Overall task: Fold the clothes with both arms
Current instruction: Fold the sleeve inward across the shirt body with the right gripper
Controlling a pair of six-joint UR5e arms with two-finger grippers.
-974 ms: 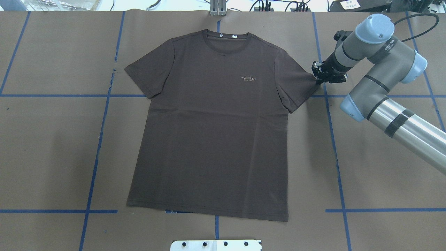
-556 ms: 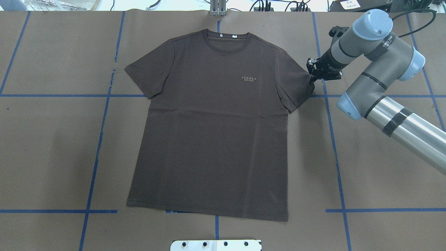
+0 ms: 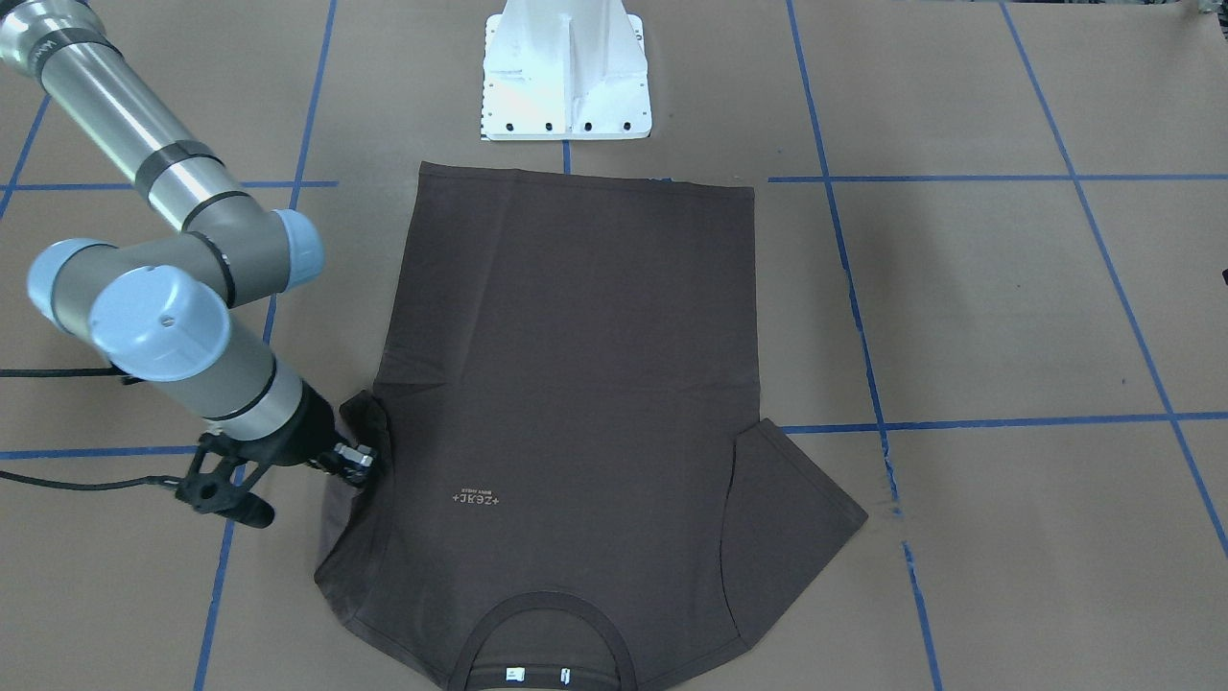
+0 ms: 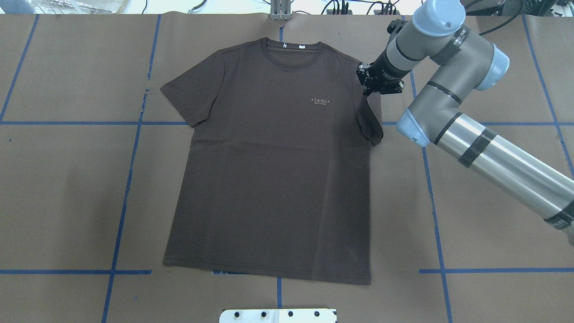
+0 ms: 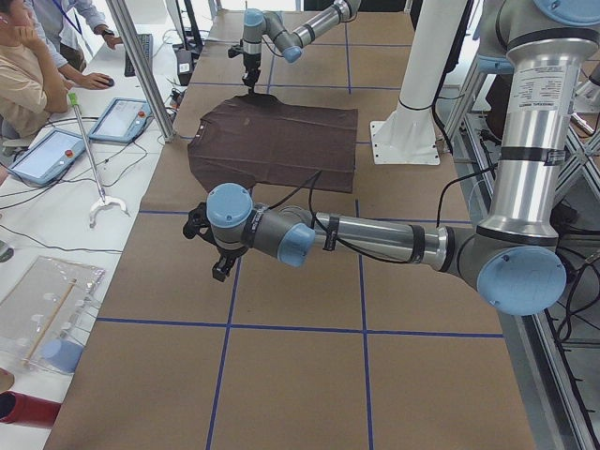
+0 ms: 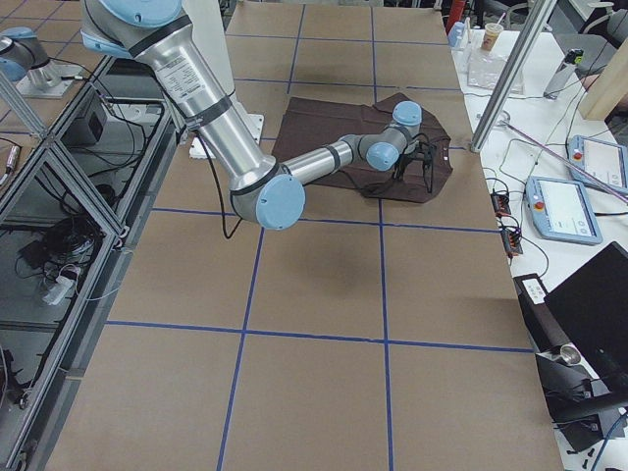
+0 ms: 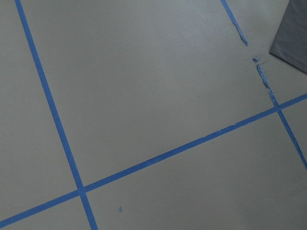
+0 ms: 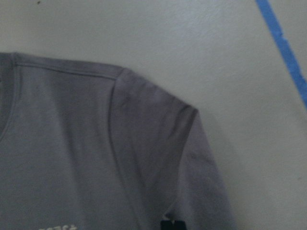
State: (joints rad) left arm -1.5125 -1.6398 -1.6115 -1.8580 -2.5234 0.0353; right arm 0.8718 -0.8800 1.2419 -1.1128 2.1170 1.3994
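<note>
The dark brown T-shirt point(image 4: 269, 179) lies flat, chest up, collar toward the table's far edge; it also shows in the front view point(image 3: 576, 317). My right gripper point(image 4: 367, 92) is shut on the end of the shirt's right-hand sleeve point(image 4: 372, 119) and holds it lifted and pulled in toward the shoulder; the front view shows this gripper point(image 3: 359, 464) at the sleeve too. The right wrist view shows that shoulder and sleeve point(image 8: 158, 143) from close above. My left gripper point(image 5: 217, 267) shows only in the exterior left view, over bare table beside the shirt; I cannot tell whether it is open or shut.
The white pedestal base point(image 3: 566, 72) stands at the shirt's hem side. Blue tape lines point(image 4: 121, 202) grid the brown table cover. Operators, tablets and a metal post point(image 5: 141, 66) stand along the far edge.
My right gripper has moved left and toward the far edge with the sleeve end in it, folding the sleeve in toward the shirt's body. The rest of the shirt has not moved.
</note>
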